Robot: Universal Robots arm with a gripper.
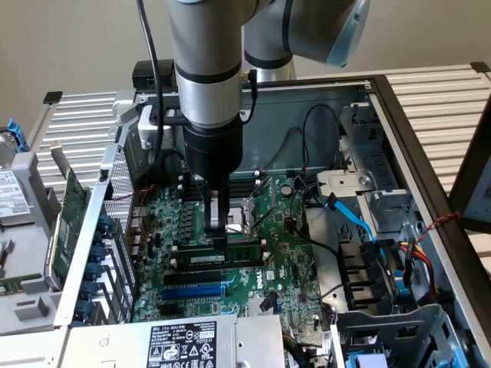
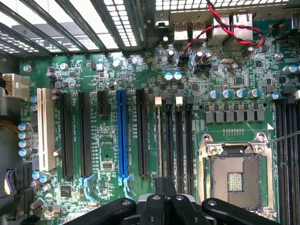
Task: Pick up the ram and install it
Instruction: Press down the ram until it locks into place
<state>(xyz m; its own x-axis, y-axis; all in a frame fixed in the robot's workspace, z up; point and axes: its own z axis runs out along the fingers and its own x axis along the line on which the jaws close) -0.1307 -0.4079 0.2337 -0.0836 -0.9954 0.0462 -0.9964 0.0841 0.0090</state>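
The ram (image 1: 222, 257) is a long green stick with a white label. It stands on edge in a black slot on the motherboard (image 1: 288, 253), inside the open computer case. My gripper (image 1: 218, 239) reaches straight down from the arm, shut, and its fingertips are at the stick's top edge near the middle. In the wrist view the gripper (image 2: 165, 187) has its black fingers (image 2: 159, 183) pressed together over the row of memory slots (image 2: 178, 140) with white latches at their ends. The fingers do not pinch the stick, but I cannot tell whether they rest on it.
The CPU socket (image 1: 249, 211) (image 2: 234, 178) lies right beside the slots. Blue and black cables (image 1: 357, 230) cross the drive bays at the exterior view's right. A green expansion card (image 1: 73, 207) stands outside the case at the exterior view's left. The power supply (image 1: 184, 345) is nearest.
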